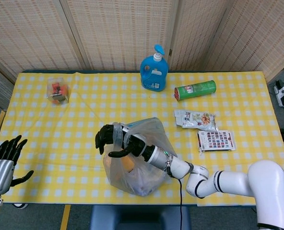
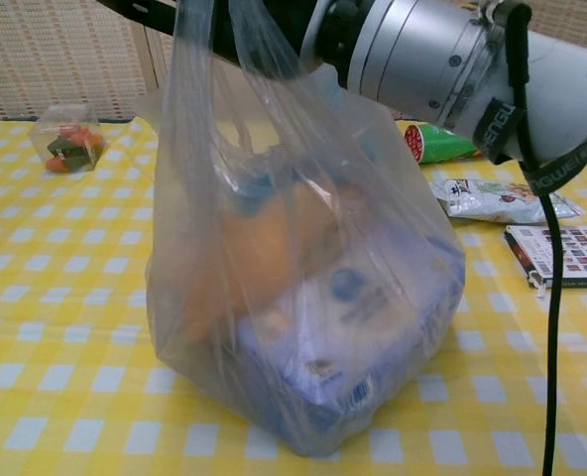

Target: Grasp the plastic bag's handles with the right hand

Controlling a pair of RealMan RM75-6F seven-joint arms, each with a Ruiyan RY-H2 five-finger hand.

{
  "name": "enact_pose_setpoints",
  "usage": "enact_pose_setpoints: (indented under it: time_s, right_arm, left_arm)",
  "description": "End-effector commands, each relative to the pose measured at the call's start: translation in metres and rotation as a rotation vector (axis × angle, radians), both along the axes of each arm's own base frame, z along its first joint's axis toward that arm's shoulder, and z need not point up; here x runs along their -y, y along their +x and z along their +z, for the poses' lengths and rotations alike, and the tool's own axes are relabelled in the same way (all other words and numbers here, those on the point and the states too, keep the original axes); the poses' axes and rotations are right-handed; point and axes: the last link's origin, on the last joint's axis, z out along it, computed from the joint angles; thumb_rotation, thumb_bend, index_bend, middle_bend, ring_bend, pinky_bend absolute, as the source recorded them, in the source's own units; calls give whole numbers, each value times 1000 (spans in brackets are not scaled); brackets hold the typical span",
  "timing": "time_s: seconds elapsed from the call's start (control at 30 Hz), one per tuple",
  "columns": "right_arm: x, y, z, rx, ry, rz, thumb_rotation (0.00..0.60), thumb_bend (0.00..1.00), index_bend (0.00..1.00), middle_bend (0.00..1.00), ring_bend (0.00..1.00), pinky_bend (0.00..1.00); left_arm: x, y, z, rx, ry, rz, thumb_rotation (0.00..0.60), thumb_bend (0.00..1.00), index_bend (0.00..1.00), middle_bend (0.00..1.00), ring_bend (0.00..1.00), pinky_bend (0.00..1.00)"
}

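Note:
A clear plastic bag (image 1: pixel 143 168) full of groceries stands near the front edge of the yellow checked table (image 1: pixel 46 124). My right hand (image 1: pixel 114 143) is at the bag's top left, its dark fingers curled around the bag's handles (image 1: pixel 118 130). In the chest view the bag (image 2: pixel 303 288) fills the middle. Its handles (image 2: pixel 199 45) run up to my right hand (image 2: pixel 264 35), which is cut off by the top edge. My left hand (image 1: pixel 5 160) hangs off the table's front left corner, fingers spread, holding nothing.
A blue detergent bottle (image 1: pixel 154 68) stands and a green can (image 1: pixel 195 89) lies on its side at the back. A snack packet (image 1: pixel 195 120) and a flat printed box (image 1: pixel 216 140) lie right of the bag. A small clear box (image 1: pixel 58 91) with red contents sits far left.

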Motion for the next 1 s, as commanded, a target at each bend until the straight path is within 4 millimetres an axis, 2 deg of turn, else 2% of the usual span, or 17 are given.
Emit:
enact_pose_setpoints:
  time_s: [0.03,0.2,0.3,0.4,0.53,0.7,0.87,1.0]
  right_arm:
    - [0,2,-1,14,10,-18,600,207,595,591,499,566]
    - [1,4,0,28,-3,-38,600,222,781,734,611,654]
    - [3,5,1,33,-7,-58,600,310,902,832,698,734]
    - [4,6,3,31,-7,-67,600,365,973,901,771,808]
    - [5,5,6,41,1,-78,600,398,1000,944,811,941]
    - [8,6,13,74,8,-127,600,418,1000,946,814,960]
    - [9,20,37,132,29,-139,600,421,1000,945,814,960]
    - [6,42,66,177,10,-103,600,420,1000,945,814,960]
  left_arm:
    - [0,0,0,1,-1,0,600,220,0,0,36,0]
    - [1,0,1,3,0,0,600,221,0,0,37,0]
    - [1,0,1,4,-2,1,600,221,0,0,39,0]
    - [1,0,1,3,-5,3,600,220,0,2,41,0]
    - [1,0,0,2,-8,3,600,220,0,5,42,0]
    - [2,1,-1,2,-12,0,600,221,0,7,42,0]
    - [3,2,-1,3,-15,-2,600,221,0,9,42,0]
    - [3,3,-3,5,-23,-3,600,220,0,13,43,0]
